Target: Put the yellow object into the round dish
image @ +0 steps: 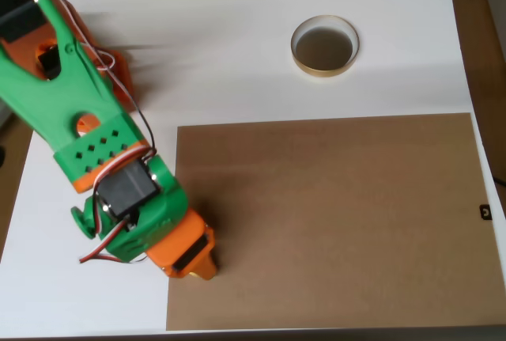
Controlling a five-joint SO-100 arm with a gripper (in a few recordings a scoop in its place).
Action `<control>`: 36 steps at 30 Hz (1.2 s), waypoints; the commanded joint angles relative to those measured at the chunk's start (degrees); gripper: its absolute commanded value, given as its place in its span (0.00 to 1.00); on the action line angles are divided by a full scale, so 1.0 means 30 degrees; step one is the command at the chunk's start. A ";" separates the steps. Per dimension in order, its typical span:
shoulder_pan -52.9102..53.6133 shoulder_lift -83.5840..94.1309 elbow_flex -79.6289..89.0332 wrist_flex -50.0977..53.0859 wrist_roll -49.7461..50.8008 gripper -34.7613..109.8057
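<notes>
- In the overhead view, the green and orange plastic arm (87,131) reaches in from the upper left corner of the white table (237,56) and slants down toward the lower left part of it.
- Its orange two-finger gripper (202,266) points down at the left edge of the flat brown rectangular board (332,222) that covers the lower right part of the table, close to the board's lower left corner.
- The fingers sit under the gripper's body as seen from above, so I cannot tell whether they are apart or together.
- A small patch of yellow-orange shows at the gripper's tip; whether that is the small yellow plastic piece or part of the gripper cannot be told.
- The shallow round dish with a gold-tan rim and dark inside (325,47) stands on the bare white table above the board's top edge, toward the upper right, well apart from the gripper.
- Red, black and white wires (107,250) run along the arm near its wrist.
</notes>
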 commanded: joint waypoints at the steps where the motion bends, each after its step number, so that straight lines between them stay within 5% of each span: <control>1: 0.0205 0.0352 -0.0938 -0.0088 -0.0146 0.34; 9: 0.0234 0.0029 -0.0967 -0.0322 -0.0146 0.24; 24: -0.0850 0.5654 0.0029 0.1406 -0.0850 0.24; 36: -0.5332 0.8672 0.0293 0.3486 -0.1406 0.24</control>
